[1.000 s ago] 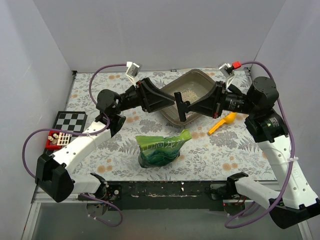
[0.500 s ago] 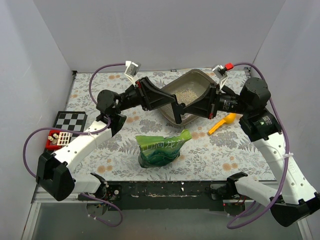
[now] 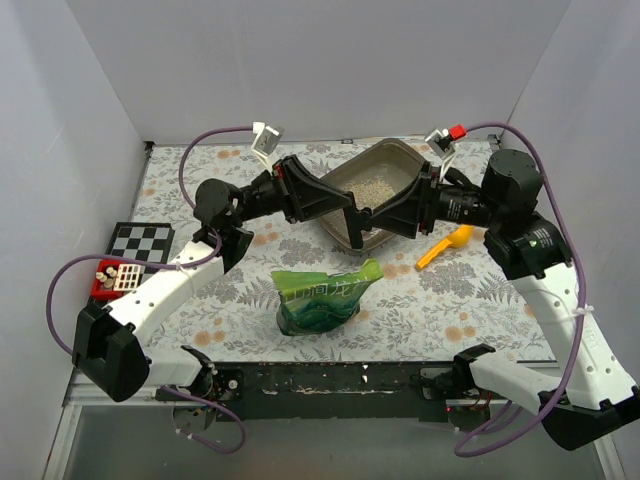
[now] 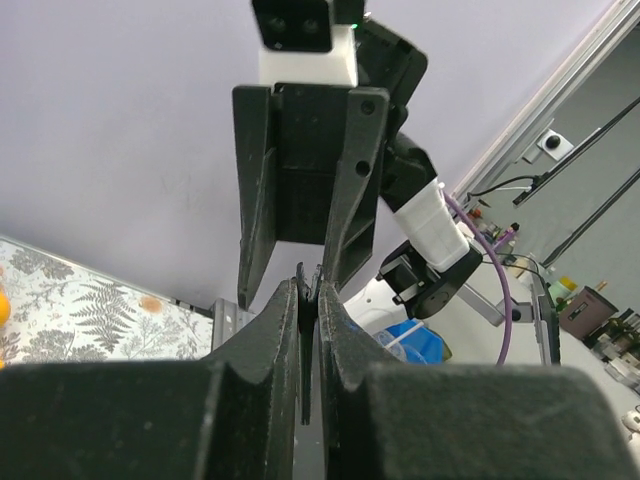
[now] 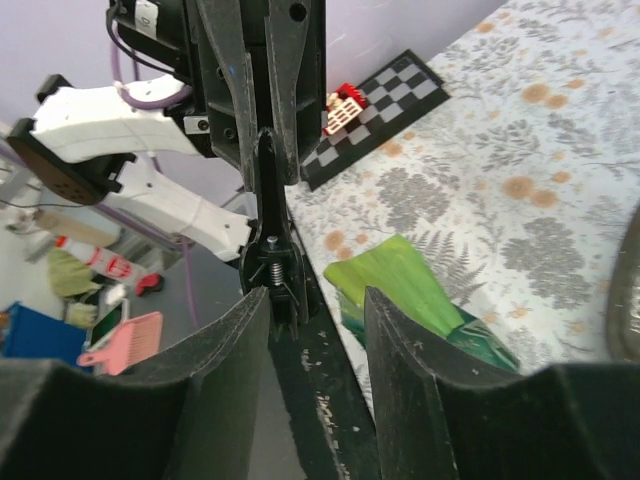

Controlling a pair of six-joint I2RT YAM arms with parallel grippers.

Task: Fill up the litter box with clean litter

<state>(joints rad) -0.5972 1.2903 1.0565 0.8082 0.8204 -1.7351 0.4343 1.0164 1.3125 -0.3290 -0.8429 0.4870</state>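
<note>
While the two arms meet nose to nose above the near rim of the single litter box (image 3: pixel 396 150), that box sits at the far right-centre of the bench (image 3: pixel 200 300), turned on a diagonal. There's just one small patch of clean litter (image 3: pixel 378 186) on its floor. The left gripper (image 3: pixel 349 212) is pinched together on one thin black clip (image 5: pixel 272 240). The right gripper (image 5: pixel 318 330) has its fingers apart around that clip; can't tell if they touch it. Otherwise: one green bag (image 3: pixel 320 298) near the front, one yellow scoop (image 3: pixel 445 247) right of the box, and one checkerboard (image 3: pixel 140 243) at the left edge.
</note>
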